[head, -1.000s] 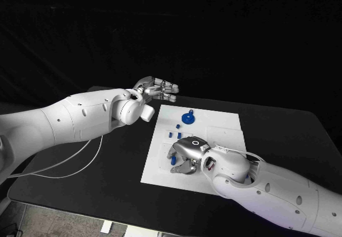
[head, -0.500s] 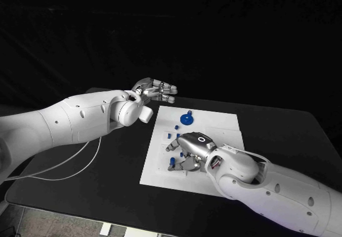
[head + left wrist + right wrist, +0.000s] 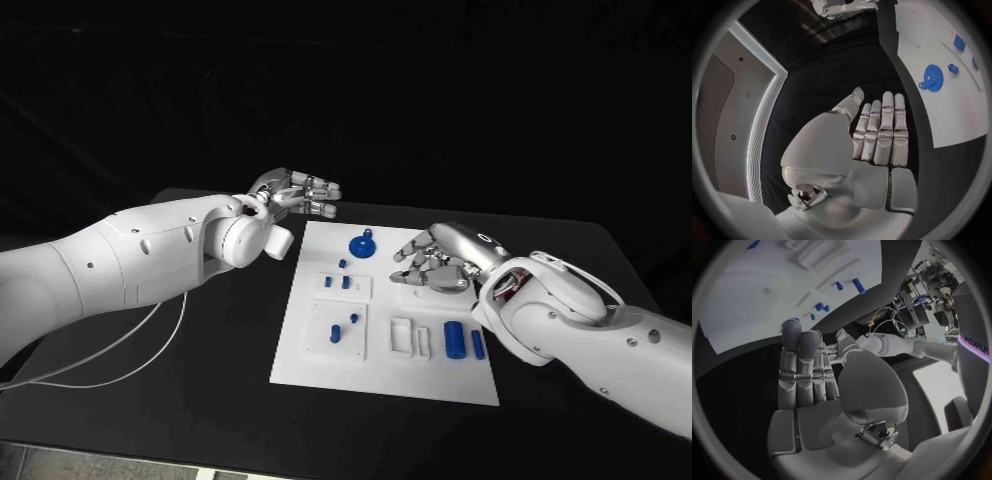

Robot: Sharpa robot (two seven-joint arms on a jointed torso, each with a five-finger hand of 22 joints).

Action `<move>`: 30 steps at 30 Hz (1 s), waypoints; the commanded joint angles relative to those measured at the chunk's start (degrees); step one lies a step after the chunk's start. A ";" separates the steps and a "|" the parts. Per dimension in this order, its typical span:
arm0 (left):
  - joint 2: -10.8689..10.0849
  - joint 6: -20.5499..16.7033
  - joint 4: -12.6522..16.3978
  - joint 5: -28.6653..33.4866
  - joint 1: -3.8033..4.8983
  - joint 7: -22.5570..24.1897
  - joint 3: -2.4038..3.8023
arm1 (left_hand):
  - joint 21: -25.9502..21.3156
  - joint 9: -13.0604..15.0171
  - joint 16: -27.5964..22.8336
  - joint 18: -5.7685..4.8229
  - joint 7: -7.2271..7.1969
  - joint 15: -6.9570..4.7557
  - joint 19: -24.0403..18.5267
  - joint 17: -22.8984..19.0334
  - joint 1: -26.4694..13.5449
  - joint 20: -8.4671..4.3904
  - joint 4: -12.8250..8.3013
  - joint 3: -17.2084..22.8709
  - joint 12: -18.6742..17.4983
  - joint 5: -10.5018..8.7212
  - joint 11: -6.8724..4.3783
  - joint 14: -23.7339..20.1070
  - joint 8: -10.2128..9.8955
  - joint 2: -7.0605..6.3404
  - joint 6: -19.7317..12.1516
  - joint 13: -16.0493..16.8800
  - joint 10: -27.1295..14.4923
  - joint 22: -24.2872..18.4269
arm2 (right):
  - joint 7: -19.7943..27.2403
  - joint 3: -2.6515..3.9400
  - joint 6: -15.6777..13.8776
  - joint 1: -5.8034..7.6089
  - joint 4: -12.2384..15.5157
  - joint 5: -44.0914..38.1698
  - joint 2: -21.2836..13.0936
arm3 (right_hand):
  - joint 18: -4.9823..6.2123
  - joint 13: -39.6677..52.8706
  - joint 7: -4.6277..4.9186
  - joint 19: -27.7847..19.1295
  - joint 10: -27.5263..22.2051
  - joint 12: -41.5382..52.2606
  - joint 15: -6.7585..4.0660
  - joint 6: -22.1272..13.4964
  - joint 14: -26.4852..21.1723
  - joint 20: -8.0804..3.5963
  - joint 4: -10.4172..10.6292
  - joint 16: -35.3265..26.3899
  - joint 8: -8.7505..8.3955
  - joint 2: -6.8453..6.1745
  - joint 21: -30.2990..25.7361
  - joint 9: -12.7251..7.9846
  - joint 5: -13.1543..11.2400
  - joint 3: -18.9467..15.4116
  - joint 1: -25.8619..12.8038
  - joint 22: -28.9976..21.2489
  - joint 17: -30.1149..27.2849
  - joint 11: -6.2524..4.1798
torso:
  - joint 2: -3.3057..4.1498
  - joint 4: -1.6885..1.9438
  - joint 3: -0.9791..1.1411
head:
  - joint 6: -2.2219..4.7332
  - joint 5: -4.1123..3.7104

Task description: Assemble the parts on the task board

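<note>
Parts lie on the white task board [image 3: 325,360] in the middle of the black surface [image 3: 173,390]. A round blue gear [image 3: 362,245] sits near the far edge of the board. Small blue pegs [image 3: 340,283] rest in a little square tray below it, and two more blue pegs [image 3: 343,327] lie in the next tray. Two longer blue pieces [image 3: 464,340] lie toward the right side. The right hand [image 3: 437,258] hangs over the far right part of the board, fingers loosely curled, holding nothing. The left hand [image 3: 296,192] hangs off the board's far left corner, fingers apart, holding nothing.
</note>
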 commanded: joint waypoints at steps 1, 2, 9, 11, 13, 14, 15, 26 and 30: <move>0.17 0.58 0.16 0.30 -0.31 0.91 0.05 | 0.11 0.09 -0.27 -0.06 -0.03 0.18 0.36 -0.08 0.06 0.23 -0.08 -0.28 0.18 -0.12 -0.12 -0.34 0.00 0.31 -0.43 0.01 -0.35 -0.13 | -3.13 0.32 6.61 -0.09 -0.01 14.73 -2.01 | -1.88 11.24 -0.61 2.31 -3.27 11.58 -0.95 1.83 0.39 -1.36 -1.32 -0.56 -0.37 0.24 0.29 0.10 -0.76 1.71 -1.64 -0.13 0.58 -1.24 | -0.47 -0.39 0.31 | 0.48 -1.41; 0.15 0.56 0.11 0.30 -0.41 0.94 0.05 | 0.11 0.09 -0.27 -0.06 -0.03 0.18 0.36 -0.08 0.06 0.23 -0.08 -0.28 0.18 -0.12 -0.12 -0.34 0.00 0.31 -0.43 0.01 -0.35 -0.13 | -4.31 0.42 7.94 -0.09 -0.01 16.04 -2.69 | -2.23 23.94 -1.65 2.38 -9.34 23.36 -1.44 2.87 0.70 -1.79 -1.78 -0.13 0.21 0.23 0.53 0.37 -0.70 3.59 -2.34 -0.36 1.47 -1.24 | -0.58 -0.47 0.38 | 0.42 -1.68; -0.37 0.38 -0.16 0.31 -1.07 1.10 0.04 | 0.10 0.08 -0.27 -0.07 -0.02 0.18 0.38 -0.07 -0.06 0.23 -0.02 -0.31 0.18 -0.13 -0.12 -0.34 -0.01 0.35 -0.45 0.01 -0.34 -0.22 | -14.88 0.68 16.27 -0.08 0.21 19.39 -6.12 | -2.27 47.45 -2.14 2.42 -9.20 44.05 -1.22 4.41 -0.28 -1.69 -2.22 11.91 0.02 -1.07 2.94 3.09 -3.10 9.41 -3.82 0.72 17.28 -2.14 | -1.31 -0.87 0.77 | 0.04 -2.70; -0.64 0.36 -0.04 0.32 -1.25 1.17 0.03 | 0.10 0.08 -0.27 -0.07 -0.02 0.18 0.38 -0.07 -0.06 0.23 -0.02 -0.31 0.18 -0.13 -0.12 -0.34 -0.01 0.35 -0.45 0.01 -0.34 -0.22 | -18.50 0.71 18.35 -0.06 0.28 20.67 -6.91 | -1.92 51.03 -1.92 2.24 -8.56 46.05 -1.25 3.93 -0.38 -1.62 -1.12 13.01 0.03 -2.43 3.92 3.76 -3.18 11.13 -5.36 1.44 20.01 -2.01 | -1.51 -0.91 0.76 | 0.10 -2.94; -0.96 0.33 0.16 0.33 -1.40 1.24 0.02 | 0.10 0.08 -0.27 -0.07 -0.02 0.18 0.38 -0.07 -0.06 0.23 -0.02 -0.31 0.18 -0.13 -0.12 -0.34 -0.01 0.35 -0.45 0.01 -0.34 -0.22 | -22.24 0.73 20.55 -0.05 0.35 21.83 -7.52 | -1.81 53.55 -1.84 2.26 -7.65 47.64 -1.25 3.31 -0.17 -1.64 -0.38 13.46 -0.04 -2.55 5.01 4.09 -2.32 11.11 -6.16 2.14 21.45 -1.93 | -1.75 -1.03 0.77 | -0.09 -2.99; -1.13 0.32 0.29 0.34 -1.47 1.27 0.02 | 0.10 0.08 -0.27 -0.07 -0.02 0.18 0.38 -0.07 -0.06 0.23 -0.02 -0.31 0.18 -0.13 -0.12 -0.34 -0.01 0.35 -0.45 0.01 -0.34 -0.22 | -23.90 0.73 21.55 -0.04 0.37 22.23 -7.77 | -1.79 54.00 -1.72 2.23 -7.62 47.61 -1.12 2.99 -0.10 -1.52 0.39 13.54 0.03 -2.50 5.18 4.20 -2.71 11.13 -6.93 2.28 21.88 -1.82 | -1.80 -1.06 0.77 | -0.15 -3.11; -1.26 0.30 0.40 0.34 -1.52 1.29 0.02 | 0.10 0.08 -0.27 -0.07 -0.02 0.18 0.38 -0.07 -0.06 0.23 -0.02 -0.31 0.18 -0.13 -0.12 -0.34 -0.01 0.35 -0.45 0.01 -0.34 -0.22 | -25.11 0.73 22.34 -0.03 0.37 22.47 -7.94 | -1.70 54.69 -1.71 2.28 -7.44 47.72 -1.14 2.86 -0.01 -1.53 0.96 13.69 -0.03 -2.55 5.83 4.39 -2.98 11.25 -7.34 2.70 22.50 -1.83 | -1.84 -1.07 0.77 | -0.17 -3.17; -2.59 0.32 1.83 0.38 -1.81 1.34 -0.05 | 0.07 0.08 -0.24 -0.10 -0.06 0.18 0.50 -0.03 -0.37 0.25 0.12 -0.52 0.18 -0.15 -0.13 -0.29 -0.01 0.25 -0.42 0.01 -0.32 -0.52 | -32.24 0.75 25.68 -0.01 -0.14 23.06 -8.93 | -1.80 59.56 -2.19 2.37 -5.52 48.14 -1.31 3.96 0.67 -1.68 6.77 14.12 0.00 -3.92 9.87 7.29 -5.27 11.94 -11.39 5.75 25.80 -2.11 | -1.82 -1.01 0.66 | -0.36 -3.94; -2.78 0.42 2.10 0.38 -1.84 1.35 -0.07 | 0.02 0.09 -0.25 -0.12 -0.09 0.19 0.60 -0.02 -0.40 0.26 0.27 -0.64 0.18 -0.16 -0.13 -0.31 0.00 0.26 -0.39 0.01 -0.33 -1.02 | -33.10 0.74 27.01 -0.01 -0.26 22.96 -8.91 | -1.89 60.25 -2.27 2.39 -5.17 48.37 -1.30 4.01 0.78 -1.66 7.71 14.35 0.00 -4.24 10.29 8.04 -5.89 11.83 -12.20 6.15 26.22 -2.11 | -1.74 -0.92 0.62 | -0.53 -4.04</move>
